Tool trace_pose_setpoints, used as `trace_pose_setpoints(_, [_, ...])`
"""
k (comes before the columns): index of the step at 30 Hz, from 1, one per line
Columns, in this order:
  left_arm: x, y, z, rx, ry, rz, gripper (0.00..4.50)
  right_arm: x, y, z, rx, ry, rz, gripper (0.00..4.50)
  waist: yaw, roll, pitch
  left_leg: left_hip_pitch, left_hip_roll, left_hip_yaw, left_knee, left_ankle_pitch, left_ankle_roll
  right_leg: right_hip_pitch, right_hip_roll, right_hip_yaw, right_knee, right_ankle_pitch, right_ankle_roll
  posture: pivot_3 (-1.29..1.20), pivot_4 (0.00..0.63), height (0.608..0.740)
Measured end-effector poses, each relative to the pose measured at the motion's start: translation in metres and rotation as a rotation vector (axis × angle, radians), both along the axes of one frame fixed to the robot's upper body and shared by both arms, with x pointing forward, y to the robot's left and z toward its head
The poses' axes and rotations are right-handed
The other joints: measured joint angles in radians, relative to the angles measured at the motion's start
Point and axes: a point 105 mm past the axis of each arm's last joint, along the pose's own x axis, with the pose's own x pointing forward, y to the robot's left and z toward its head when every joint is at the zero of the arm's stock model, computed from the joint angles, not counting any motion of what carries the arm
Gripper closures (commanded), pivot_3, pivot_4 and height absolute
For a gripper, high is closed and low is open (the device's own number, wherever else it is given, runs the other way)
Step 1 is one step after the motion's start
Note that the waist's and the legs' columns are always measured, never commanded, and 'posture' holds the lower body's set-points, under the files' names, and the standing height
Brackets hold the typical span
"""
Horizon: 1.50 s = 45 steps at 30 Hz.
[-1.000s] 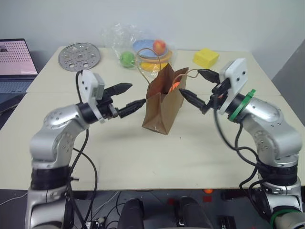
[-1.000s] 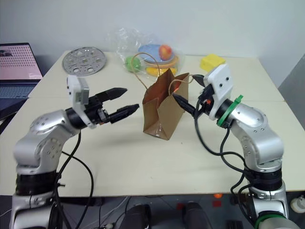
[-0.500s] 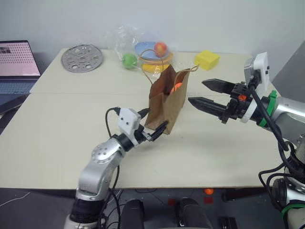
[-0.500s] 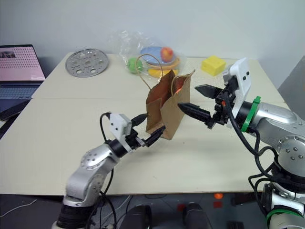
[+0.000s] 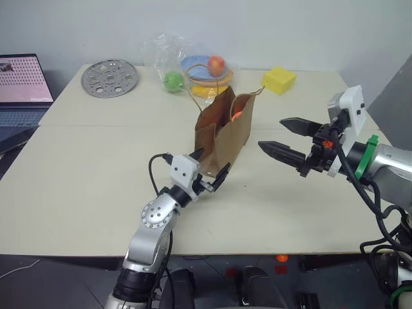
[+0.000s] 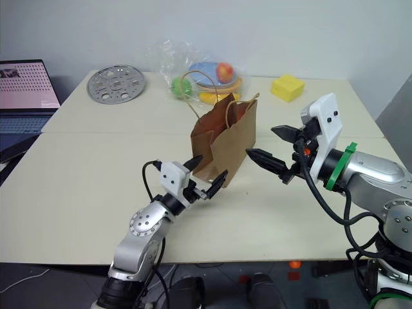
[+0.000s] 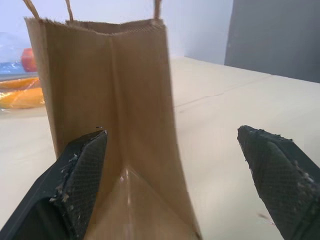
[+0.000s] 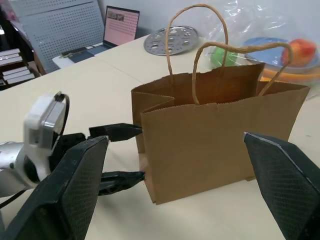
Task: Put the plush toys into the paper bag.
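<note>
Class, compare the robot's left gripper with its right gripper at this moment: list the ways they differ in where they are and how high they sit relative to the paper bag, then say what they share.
The left gripper sits low at the base of the paper bag, on its narrow side; the right gripper hangs higher, off the bag's other side, with a gap. The left gripper's fingers reach close to the bag; the right gripper is plainly apart from it. Both are open and empty, and both point toward the bag.

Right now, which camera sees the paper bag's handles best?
The right wrist view: both looped handles stand whole above the paper bag. The eye views show them thinner; the left wrist view cuts them off at the top.
</note>
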Motion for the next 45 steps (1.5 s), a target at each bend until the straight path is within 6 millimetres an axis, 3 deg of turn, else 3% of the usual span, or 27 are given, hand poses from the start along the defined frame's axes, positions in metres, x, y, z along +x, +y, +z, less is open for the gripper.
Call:
trace_pose_setpoints(6, [0.003,0.019,0.008,-0.006,-0.031,0.087,0.05,0.000,-0.002,0.000,0.007,-0.003,-0.012,0.00,0.002,0.000,0.000,0.000,-0.001,0.000,0.000,0.000,0.000,0.000,-0.001,0.002,-0.002,-0.001,-0.002,0.00,0.150,0.740])
trace_pose_setpoints(11, [0.013,0.008,0.013,-0.048,-0.034,0.097,0.05,0.002,-0.003,0.002,0.010,-0.018,-0.024,0.00,0.002,0.000,0.000,-0.002,-0.001,0.001,0.000,0.000,0.001,0.003,-0.001,0.002,-0.011,0.001,-0.001,0.00,0.150,0.740])
trace_pose_setpoints(24, [0.037,-0.004,-0.004,-0.021,0.027,0.119,0.05,0.003,-0.005,0.001,0.000,-0.018,-0.043,0.00,0.003,0.000,0.000,-0.002,-0.001,0.001,-0.001,-0.002,0.003,0.003,-0.001,0.001,-0.013,0.004,0.004,0.00,0.150,0.740])
trace_pose_setpoints(27, [0.040,-0.006,-0.012,-0.020,0.046,0.111,0.62,0.004,-0.006,0.001,0.005,-0.021,-0.053,0.00,0.003,0.000,0.000,-0.002,-0.001,0.001,-0.001,-0.002,0.003,0.003,-0.001,0.001,-0.013,0.004,0.004,0.00,0.150,0.740])
trace_pose_setpoints(39, [0.040,-0.009,-0.012,-0.032,0.037,0.090,4.36,0.006,-0.009,0.000,0.009,-0.022,-0.082,0.00,0.003,0.000,0.000,-0.002,-0.001,0.001,-0.001,-0.002,0.003,0.003,-0.001,0.001,-0.013,0.004,0.004,0.00,0.150,0.740])
trace_pose_setpoints(45, [0.039,-0.009,-0.011,-0.035,0.061,0.035,4.43,0.006,-0.014,-0.005,-0.007,-0.010,-0.102,0.00,0.003,0.000,0.000,-0.003,-0.001,0.001,-0.002,-0.002,0.003,0.003,-0.001,0.000,-0.013,0.004,0.004,0.00,0.150,0.740])
